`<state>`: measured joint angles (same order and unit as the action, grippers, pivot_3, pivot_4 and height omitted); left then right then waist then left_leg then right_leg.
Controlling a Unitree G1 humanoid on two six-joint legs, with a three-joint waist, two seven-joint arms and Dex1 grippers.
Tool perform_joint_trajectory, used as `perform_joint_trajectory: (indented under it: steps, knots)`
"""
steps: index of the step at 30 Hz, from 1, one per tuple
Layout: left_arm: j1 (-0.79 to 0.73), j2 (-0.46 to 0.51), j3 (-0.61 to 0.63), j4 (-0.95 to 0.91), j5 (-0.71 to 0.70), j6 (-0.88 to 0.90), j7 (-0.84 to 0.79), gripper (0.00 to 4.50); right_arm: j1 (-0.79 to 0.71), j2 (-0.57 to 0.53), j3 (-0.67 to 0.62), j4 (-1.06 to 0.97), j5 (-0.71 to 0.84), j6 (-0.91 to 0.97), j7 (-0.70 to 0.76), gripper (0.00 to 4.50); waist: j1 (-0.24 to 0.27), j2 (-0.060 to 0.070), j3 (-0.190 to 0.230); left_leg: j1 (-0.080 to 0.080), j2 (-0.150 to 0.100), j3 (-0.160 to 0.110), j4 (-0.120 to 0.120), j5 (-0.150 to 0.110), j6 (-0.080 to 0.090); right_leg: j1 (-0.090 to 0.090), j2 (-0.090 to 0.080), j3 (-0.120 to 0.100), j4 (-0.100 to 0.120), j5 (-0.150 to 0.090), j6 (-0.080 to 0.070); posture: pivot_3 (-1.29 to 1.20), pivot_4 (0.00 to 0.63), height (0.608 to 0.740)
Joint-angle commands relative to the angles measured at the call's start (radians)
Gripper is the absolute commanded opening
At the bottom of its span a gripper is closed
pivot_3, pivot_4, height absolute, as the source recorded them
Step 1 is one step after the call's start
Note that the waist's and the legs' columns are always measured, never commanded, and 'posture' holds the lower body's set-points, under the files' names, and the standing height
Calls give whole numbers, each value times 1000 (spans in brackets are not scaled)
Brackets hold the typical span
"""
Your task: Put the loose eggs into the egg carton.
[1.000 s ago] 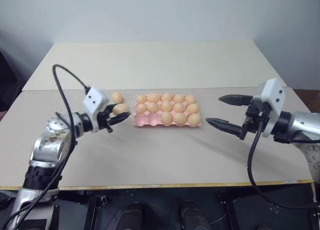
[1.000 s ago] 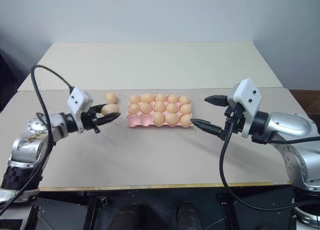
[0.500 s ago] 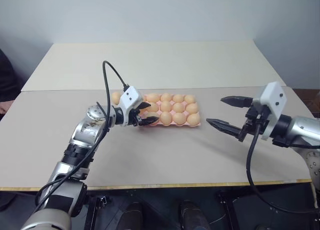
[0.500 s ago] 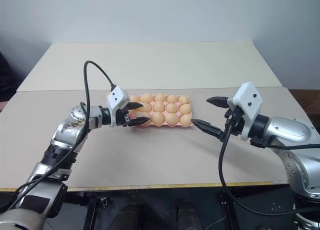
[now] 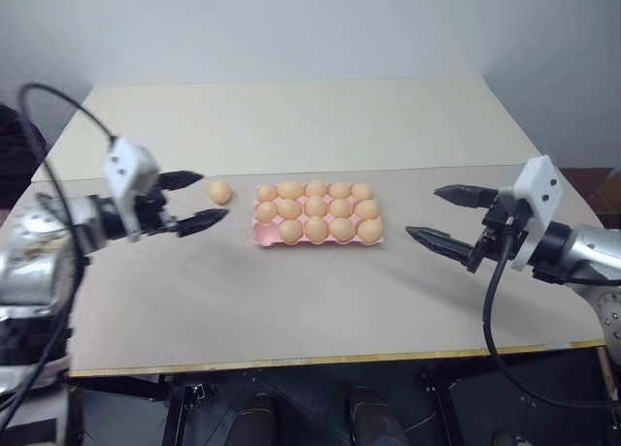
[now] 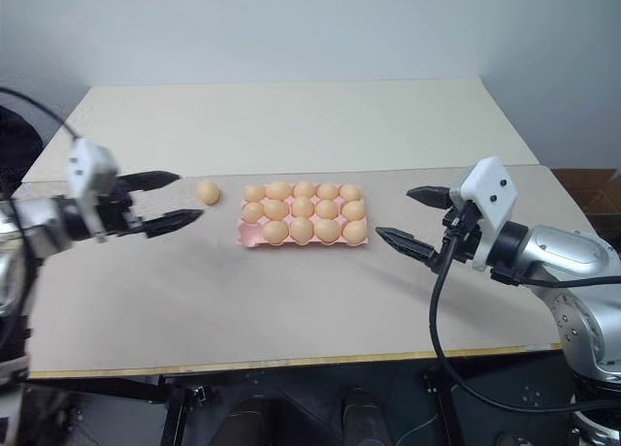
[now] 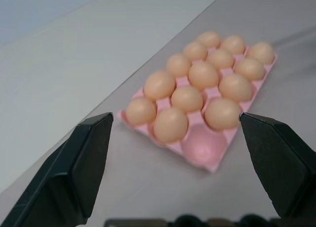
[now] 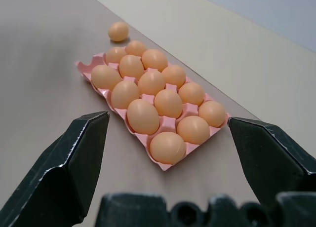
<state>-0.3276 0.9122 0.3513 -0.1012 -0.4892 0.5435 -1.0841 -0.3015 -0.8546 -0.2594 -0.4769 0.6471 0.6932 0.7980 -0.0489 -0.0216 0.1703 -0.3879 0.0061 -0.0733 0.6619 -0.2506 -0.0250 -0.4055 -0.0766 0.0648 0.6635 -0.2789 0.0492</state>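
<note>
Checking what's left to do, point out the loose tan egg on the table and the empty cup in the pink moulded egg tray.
loose tan egg [image 5: 220, 192], left eye view, its middle.
empty cup [image 7: 203, 144], left wrist view, its hollow.

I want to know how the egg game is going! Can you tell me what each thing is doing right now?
egg carton: flat on the table, fourteen cups filled, one corner cup empty.
loose egg: lying on the table beside the carton, not held.
left end effector: open, empty, near the loose egg.
right end effector: open, empty, on the carton's other side.
</note>
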Motion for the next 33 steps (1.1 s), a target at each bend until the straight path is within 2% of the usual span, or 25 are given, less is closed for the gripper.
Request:
perform_joint_trajectory:
  steps: [1, 4, 8, 14, 18, 22, 24, 29, 33]
  knots:
    - [150, 50, 183, -46, -72, 9, -89, 4465, -29, -5, 12, 37, -12, -44, 32, 4500, 1, 0, 0, 0, 0, 0, 0, 0, 0, 0, 0, 0, 0, 0, 0, 0, 150, 740]
    - [269, 60, 262, -80, -107, 28, -110, 4465, -40, -6, 30, 73, -32, -61, 47, 4500, 8, 0, 0, 1, 0, 0, -1, 0, 0, 1, 0, 0, 0, 0, 0, 0, 150, 740]
    - [363, 8, 301, -176, -134, 48, -43, 4465, -61, -9, 53, 117, -52, -71, 68, 4500, 21, 0, 0, 0, 0, 0, 0, 0, 0, 2, -1, -1, -1, 0, 0, 0, 150, 740]
    - [332, -19, 252, -206, -146, 65, 59, 4465, -86, -19, 71, 156, -76, -85, 98, 4500, 21, 0, 0, 0, 0, 0, 0, 0, 0, 1, -1, -1, 0, 0, 0, 0, 150, 740]
    - [178, -48, 106, -163, -93, 134, 229, 4465, -113, -13, 71, 164, -84, -83, 95, 4500, 27, 0, 0, 1, 0, 0, 0, 0, 0, 2, -1, -1, 0, 0, 0, 0, 150, 740]
    - [-61, -195, -37, -54, 16, 212, 511, 4465, -108, -11, 61, 142, -81, -76, 85, 4500, 37, -1, -1, 0, -1, 0, 0, 0, 0, 1, -1, -1, 0, 0, 0, 0, 150, 740]
    - [-179, -294, -61, 42, 53, 224, 635, 4465, -99, -12, 50, 124, -75, -69, 80, 4500, 38, -2, -1, -1, -2, 0, 1, 0, 0, 1, -2, -1, 0, 1, 1, 0, 150, 740]
    - [-418, -454, -113, 302, 130, 179, 796, 4465, -89, -16, 33, 100, -66, -61, 68, 4500, 35, -3, -1, -3, -2, 0, 3, 0, 0, 0, -2, -1, 1, 1, 1, 0, 150, 740]
    - [-584, -544, -125, 564, 207, 82, 914, 4465, -87, -19, 24, 91, -61, -58, 60, 4500, 36, -4, -1, -3, -3, 0, 3, 0, 0, 0, -2, -1, 0, 1, 1, 0, 150, 740]
